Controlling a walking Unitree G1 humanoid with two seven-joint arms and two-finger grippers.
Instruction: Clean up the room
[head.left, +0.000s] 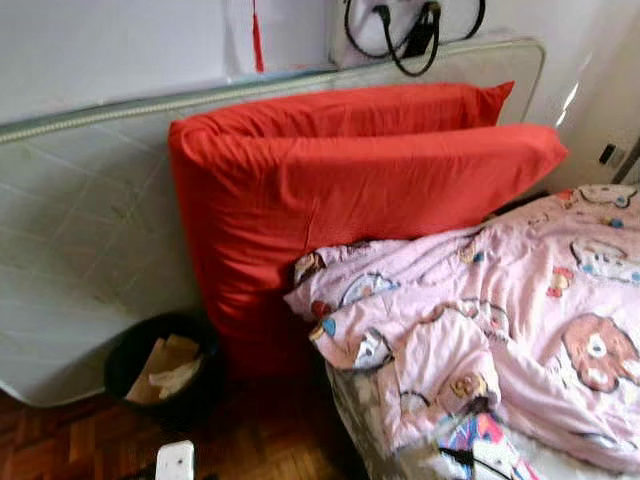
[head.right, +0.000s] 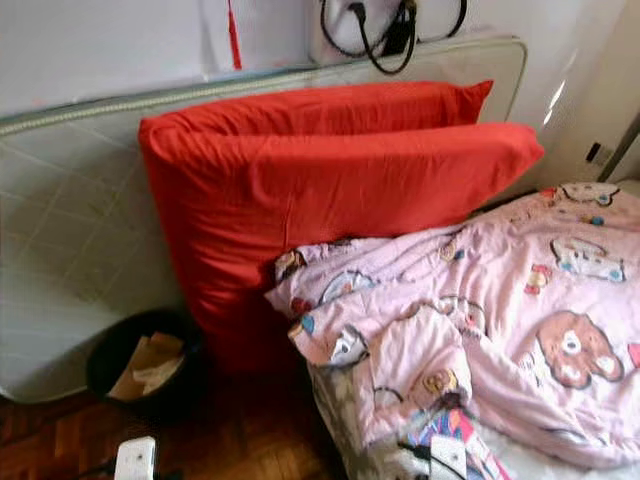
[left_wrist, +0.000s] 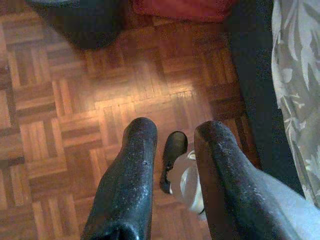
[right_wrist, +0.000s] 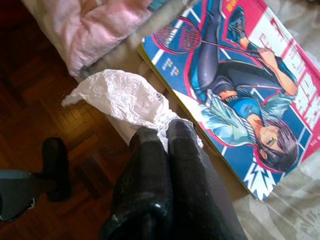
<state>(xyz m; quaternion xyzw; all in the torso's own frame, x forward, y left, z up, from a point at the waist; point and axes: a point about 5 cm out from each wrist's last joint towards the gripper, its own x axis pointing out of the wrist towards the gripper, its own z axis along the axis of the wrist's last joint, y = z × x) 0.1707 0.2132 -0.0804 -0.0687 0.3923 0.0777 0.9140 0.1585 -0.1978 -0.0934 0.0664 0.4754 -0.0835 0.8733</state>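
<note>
While your right gripper (right_wrist: 162, 131) hangs at the bed's edge, its two black fingers are pressed together on a crumpled white tissue (right_wrist: 122, 99), beside a manga magazine (right_wrist: 240, 85) lying on the grey leaf-print sheet (right_wrist: 290, 210). Your left gripper (left_wrist: 172, 137) hovers over the parquet floor (left_wrist: 75, 120), fingers parted and holding nothing. From the head, you can see a black waste bin (head.left: 150, 375) with paper scraps in it, standing by the red cushion (head.left: 330, 200) and pink cartoon duvet (head.left: 520, 310).
</note>
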